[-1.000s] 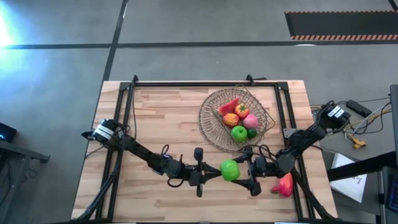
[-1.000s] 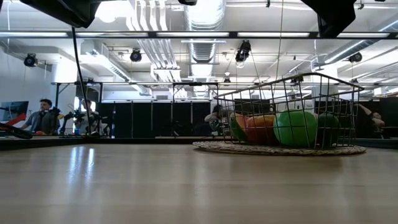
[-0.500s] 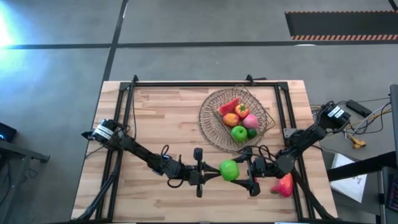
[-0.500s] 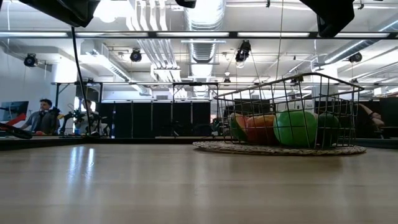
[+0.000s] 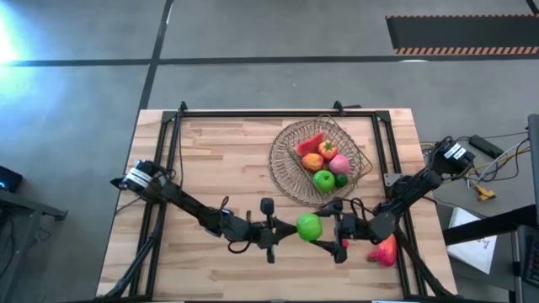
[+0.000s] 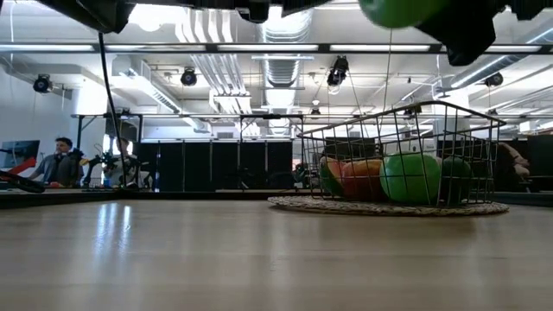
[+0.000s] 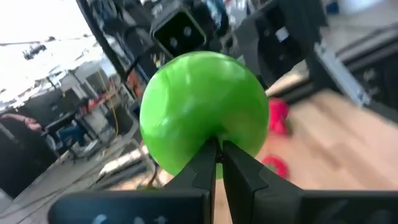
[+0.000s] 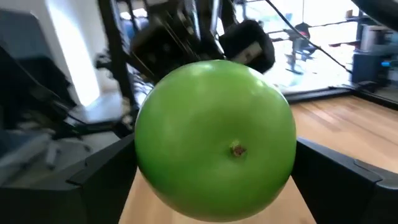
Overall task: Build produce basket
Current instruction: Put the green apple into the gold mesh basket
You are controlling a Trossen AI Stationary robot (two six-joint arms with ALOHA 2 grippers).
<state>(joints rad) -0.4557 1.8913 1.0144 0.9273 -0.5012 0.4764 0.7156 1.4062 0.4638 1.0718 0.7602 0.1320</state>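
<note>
Both grippers met at the green apple (image 5: pixel 309 226), held above the near table edge: the left gripper (image 5: pixel 282 232) pinched tight on its stem end, the right gripper (image 5: pixel 331 239) spread wide around it; the basket (image 5: pixel 290 178) sat well beyond, on its straw mat (image 6: pixel 298 206)

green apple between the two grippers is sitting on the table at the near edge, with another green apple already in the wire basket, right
Not quite. The green apple between the left gripper and the right gripper is not on the table: the low view shows it at the top of the picture, well above the wooden table. The rest holds: the high view shows another green apple in the wire basket.
</note>
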